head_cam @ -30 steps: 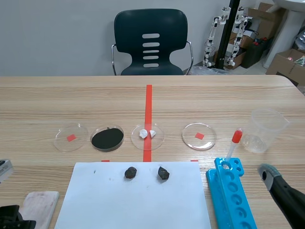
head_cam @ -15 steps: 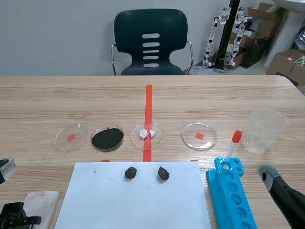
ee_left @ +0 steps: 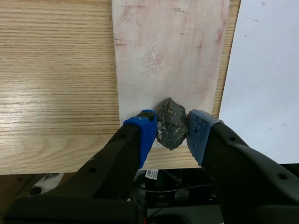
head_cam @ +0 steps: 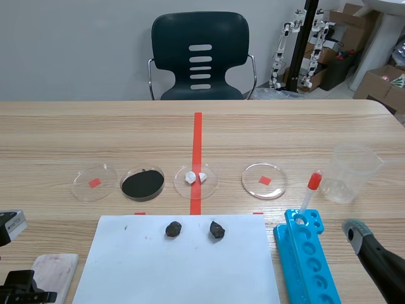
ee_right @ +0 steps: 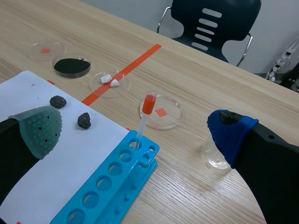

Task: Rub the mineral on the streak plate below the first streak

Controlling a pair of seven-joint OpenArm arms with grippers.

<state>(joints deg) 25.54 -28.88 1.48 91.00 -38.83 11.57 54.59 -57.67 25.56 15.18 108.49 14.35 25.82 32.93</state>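
- Spreading under everything, the counter (head_cam: 63,126) carries the kit in a tidy row, each piece within an arm's reach.
- Paper (head_cam: 183,272) lies mid-counter near the robot with two dark stones (head_cam: 173,228) on it. I read it as a clean staging mat.
- Rack (ee_right: 112,182) sits just right of the paper, with a red-topped pipette (ee_right: 145,116) standing in it, well out of the rubbing path.
- Plate (ee_left: 168,46) lies flat just left of the paper, right under the left arm. Faint reddish smears mark its far part and the near part looks cleaner, so that is my pick for the new streak.
- Left end effector (ee_left: 171,127) is clamped on the mineral, with a blue pad on each flank. The stone juts out past the pads, so bare rock, not rubber, should meet the plate.
- Right end effector (ee_right: 135,130) hangs spread wide on the rack's side of the counter, holding nothing and seemingly parked clear of the work.
- Mineral (ee_left: 172,122), grey and speckled, sits at the plate's near edge. Whether it actually touches the plate, I cannot tell.
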